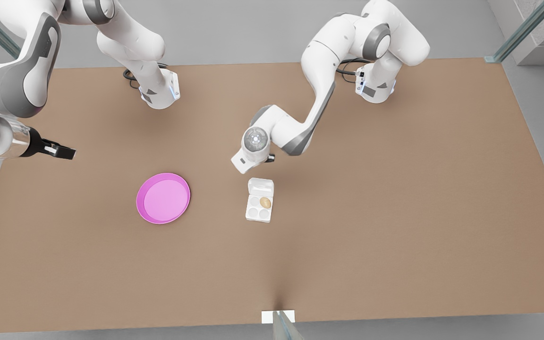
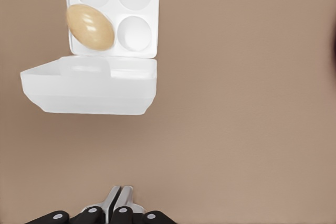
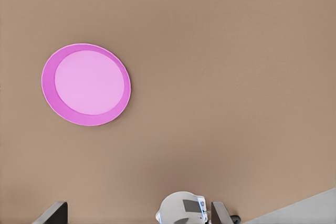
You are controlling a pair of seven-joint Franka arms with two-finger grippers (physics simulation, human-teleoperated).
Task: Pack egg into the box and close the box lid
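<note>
Front view: tan oval egg (image 1: 265,202) cupped in white hinged carton (image 1: 259,209) | left gripper (image 2: 116,196) pressed together at lid's 12 o'clock, we judge to flip it | right gripper (image 1: 66,152) waits at 9 o'clock, spread

The box (image 2: 113,14) is cut off at the left wrist view's edge — two far cups are only partly seen. The left gripper (image 2: 116,203) is clipped too, and in the front view it's hidden under its own wrist.
</note>
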